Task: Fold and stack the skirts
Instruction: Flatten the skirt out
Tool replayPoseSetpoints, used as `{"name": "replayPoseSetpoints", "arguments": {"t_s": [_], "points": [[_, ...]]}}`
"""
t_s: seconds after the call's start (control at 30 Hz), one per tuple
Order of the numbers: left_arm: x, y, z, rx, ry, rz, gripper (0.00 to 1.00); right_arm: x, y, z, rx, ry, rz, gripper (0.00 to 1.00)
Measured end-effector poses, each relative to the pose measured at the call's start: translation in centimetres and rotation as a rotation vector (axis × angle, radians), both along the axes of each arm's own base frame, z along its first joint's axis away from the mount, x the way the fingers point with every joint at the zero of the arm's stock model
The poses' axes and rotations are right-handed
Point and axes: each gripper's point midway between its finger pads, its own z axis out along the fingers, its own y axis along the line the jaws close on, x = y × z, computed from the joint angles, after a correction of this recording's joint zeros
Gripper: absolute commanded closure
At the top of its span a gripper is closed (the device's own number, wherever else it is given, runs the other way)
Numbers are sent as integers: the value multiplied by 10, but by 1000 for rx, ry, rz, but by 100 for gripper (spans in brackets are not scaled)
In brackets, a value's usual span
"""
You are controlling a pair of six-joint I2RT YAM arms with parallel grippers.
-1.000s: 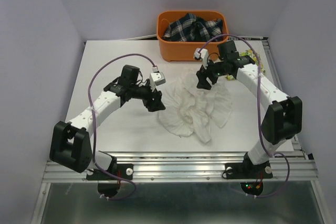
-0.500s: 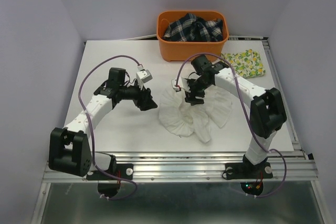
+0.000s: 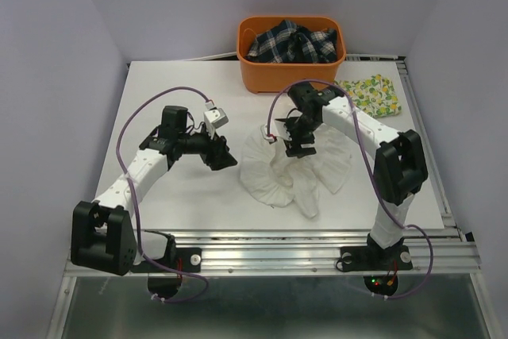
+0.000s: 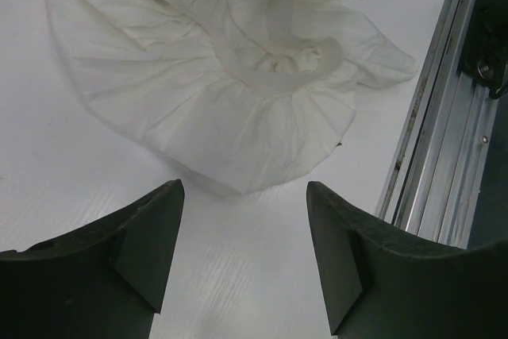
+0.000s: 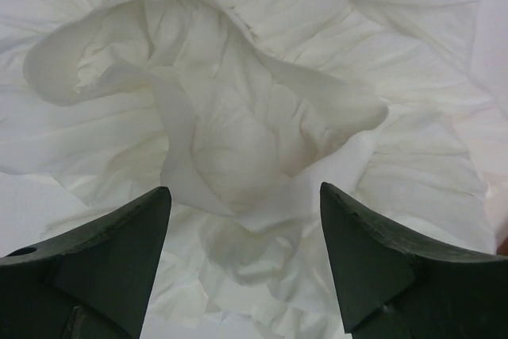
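Your right pincer [image 3: 300,148] has swung in from the orange basket [image 3: 290,77] and now hangs over the crumpled middle of the plain white skirt [image 3: 278,184]. Left pincer [image 3: 225,162] has backed off left, just beside the hem. White skirt bunched mid-worktop [image 3: 182,196]. Lemon-print skirt [image 3: 371,94] lies flat, far right. Both pincers spread wide, gripping no cloth.

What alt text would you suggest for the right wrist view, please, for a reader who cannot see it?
A crumpled plain white skirt fills the frame, its crinkly folds bunched toward the middle. The right gripper faces it with its two dark fingers spread apart at the bottom edge, nothing between them.
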Motion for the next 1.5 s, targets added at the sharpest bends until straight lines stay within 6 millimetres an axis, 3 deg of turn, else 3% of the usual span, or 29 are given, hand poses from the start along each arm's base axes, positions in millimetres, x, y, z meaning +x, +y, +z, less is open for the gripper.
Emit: {"name": "replayPoseSetpoints", "arguments": {"t_s": [0.1,0.2,0.33,0.5,0.83,1.07,1.17,1.23,1.27,1.3,1.33,1.4,1.5], "points": [[0,0,2,-1,-9,2,26,8,7,21,26,-13,-8,19],[0,0,6,-5,-21,3,26,21,20,55,91,-69,-13,19],[0,0,6,-6,-22,3,26,22,21,67,104,-98,-6,28],[0,0,6,-5,-20,3,26,20,14,56,63,-95,21,38],[-1,0,5,-4,-18,4,26,17,-6,22,-64,-79,80,37],[-1,0,5,-4,-18,4,26,18,-8,8,-90,-60,97,36],[-1,1,5,-3,-18,4,26,20,-8,2,-96,-56,98,42],[-1,1,5,-3,-18,4,26,22,-7,-1,-97,-56,98,53],[0,1,5,-3,-18,5,26,22,-7,-3,-98,-54,97,65],[-1,1,5,-3,-18,5,26,23,-6,-5,-98,-52,97,65],[0,1,5,-2,-18,6,26,24,-6,-7,-99,-52,97,80],[0,1,5,-1,-19,7,26,24,-6,-11,-104,-43,91,99],[1,1,5,0,-20,12,26,25,-6,-19,-117,-21,80,99]]}}
